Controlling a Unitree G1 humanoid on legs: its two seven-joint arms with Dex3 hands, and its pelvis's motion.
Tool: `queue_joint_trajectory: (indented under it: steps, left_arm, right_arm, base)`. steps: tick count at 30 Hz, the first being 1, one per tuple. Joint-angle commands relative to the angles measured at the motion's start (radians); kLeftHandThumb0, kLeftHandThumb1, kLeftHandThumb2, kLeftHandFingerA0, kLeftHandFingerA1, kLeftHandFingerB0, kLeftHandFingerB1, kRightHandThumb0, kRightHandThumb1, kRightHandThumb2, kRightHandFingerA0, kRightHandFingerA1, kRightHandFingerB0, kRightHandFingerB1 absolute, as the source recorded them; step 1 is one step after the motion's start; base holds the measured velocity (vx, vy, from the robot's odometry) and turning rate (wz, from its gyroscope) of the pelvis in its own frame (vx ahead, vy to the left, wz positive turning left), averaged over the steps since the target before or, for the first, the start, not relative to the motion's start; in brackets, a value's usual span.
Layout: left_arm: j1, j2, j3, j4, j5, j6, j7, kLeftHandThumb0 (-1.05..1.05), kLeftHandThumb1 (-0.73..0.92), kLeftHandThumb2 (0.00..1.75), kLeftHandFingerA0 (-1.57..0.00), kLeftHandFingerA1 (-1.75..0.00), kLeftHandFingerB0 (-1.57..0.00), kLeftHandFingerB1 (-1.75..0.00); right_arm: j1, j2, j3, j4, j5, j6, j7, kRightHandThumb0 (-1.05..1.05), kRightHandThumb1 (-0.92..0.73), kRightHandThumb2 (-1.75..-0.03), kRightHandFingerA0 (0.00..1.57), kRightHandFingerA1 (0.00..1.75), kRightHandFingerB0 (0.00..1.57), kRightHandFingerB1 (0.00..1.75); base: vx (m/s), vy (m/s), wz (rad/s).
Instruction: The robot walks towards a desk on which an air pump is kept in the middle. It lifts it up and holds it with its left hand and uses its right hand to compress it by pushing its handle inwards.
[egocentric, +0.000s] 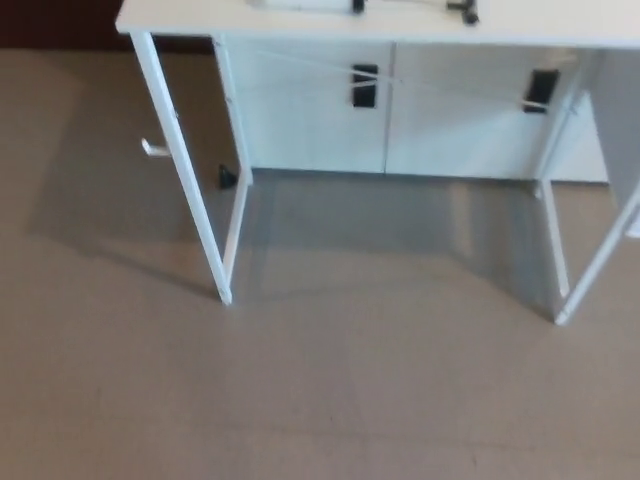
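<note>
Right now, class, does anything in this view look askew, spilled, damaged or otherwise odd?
Nothing stands out. The white desk stands level on straight legs over a bare floor, no spill or damage. The picture is somewhat blurred, and items at the desk's top edge are cut off.

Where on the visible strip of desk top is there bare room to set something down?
The desk top is bare at its left end, from the left corner to the white object. Another bare stretch runs right of the small black item to the frame edge. The middle, between those two objects, has only a thin rod across it. Neither hand is in view.
</note>
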Motion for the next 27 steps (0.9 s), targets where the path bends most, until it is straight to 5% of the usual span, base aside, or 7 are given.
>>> queue_joint_trajectory:
  steps: [1,13,27]
  left_arm:
    - [0.002,0.030,-0.022,0.013,0.040,-0.042,0.026,-0.24,0.79,0.63,-0.49,-0.45,-0.39,-0.36]
    - [-0.001,0.036,-0.016,0.035,0.005,-0.050,-0.006,-0.23,0.78,0.63,-0.49,-0.47,-0.38,-0.37]
    - [0.006,0.040,-0.029,0.015,0.011,-0.047,-0.002,-0.23,0.81,0.64,-0.50,-0.45,-0.38,-0.36]
  right_arm:
    - [0.011,0.001,-0.002,0.003,0.006,0.001,0.009,-0.19,-0.64,-0.59,0.69,0.49,0.56,0.44]
    - [0.019,0.002,0.015,-0.016,-0.007,0.006,0.003,-0.18,-0.65,-0.59,0.68,0.48,0.57,0.45]
    - [0.012,-0.001,0.015,-0.011,-0.008,0.011,0.006,-0.19,-0.65,-0.59,0.69,0.48,0.59,0.45]
  base:
    - [0.44,-0.004,-0.07]
    - [0.48,0.118,-0.28]
    - [0.45,0.005,0.20]
